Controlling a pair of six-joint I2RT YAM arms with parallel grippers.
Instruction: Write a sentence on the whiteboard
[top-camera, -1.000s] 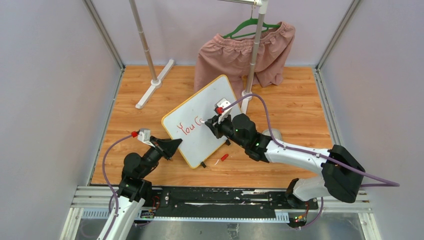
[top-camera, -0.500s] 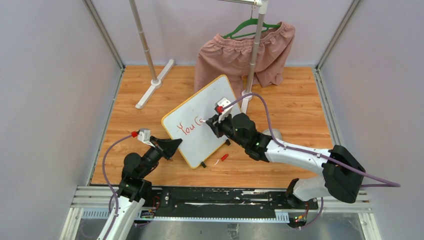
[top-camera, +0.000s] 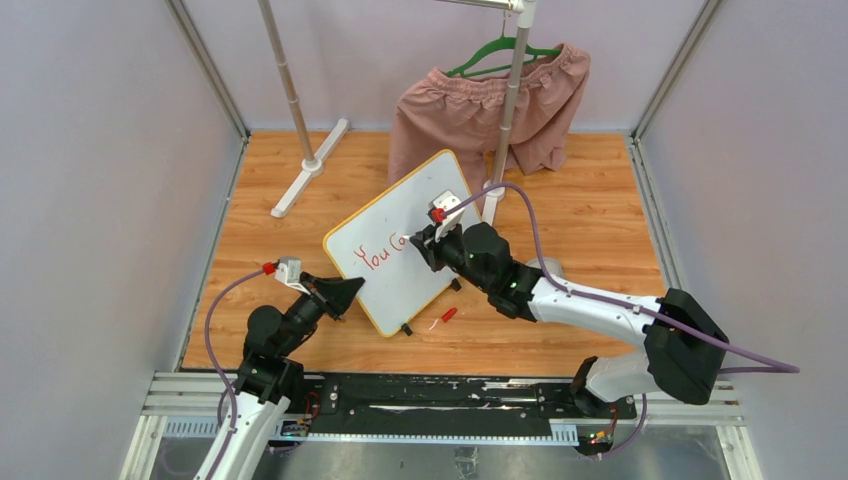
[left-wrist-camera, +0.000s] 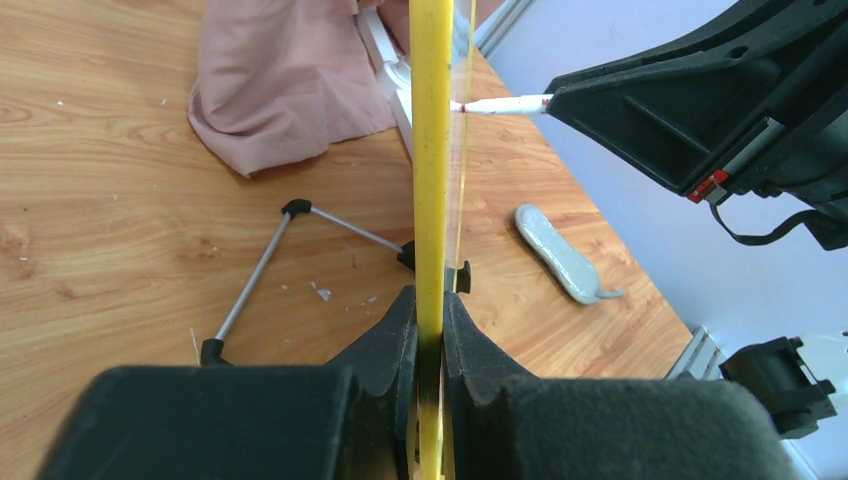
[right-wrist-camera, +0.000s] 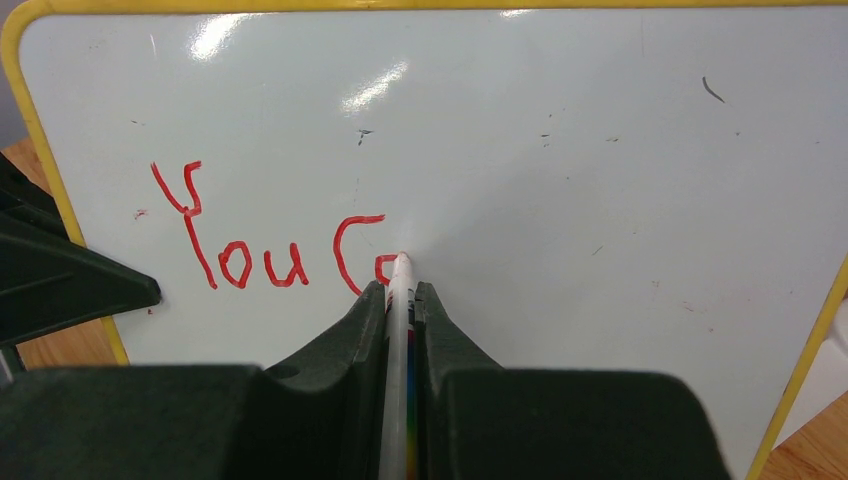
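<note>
1. The whiteboard (top-camera: 400, 225) is standing propped on the wooden table (top-camera: 600, 220). It is directly ahead of the right gripper (right-wrist-camera: 400, 288), and the left gripper (left-wrist-camera: 432, 315) is holding it at its near-left edge.
2. The sentence (right-wrist-camera: 265, 250) is reading "You C" in red, with one further partial stroke ending at the pen tip. It is lying to the left of the right gripper's fingertips and slightly above them.
3. The right gripper is pinching a white marker (right-wrist-camera: 398, 380) between fingers drawn tight together. The marker's tip is touching the white surface.
4. The left gripper is clamping the board's yellow frame, one finger pressing on each face. In its wrist view the board is rising edge-on straight up from the fingertips.
5. A wire stand (left-wrist-camera: 252, 279) with black feet is resting on the table to the left of the left gripper, on the board's back side.
6. A grey oblong object (left-wrist-camera: 565, 262) is lying to the right of the left gripper, on the writing side.
7. A small red cap (top-camera: 448, 314) is lying on the table under the right arm, near the board's lower edge.
8. Pink shorts (top-camera: 480, 120) are hanging on a clothes rack (top-camera: 508, 105) beyond the board, well ahead of both grippers.
</note>
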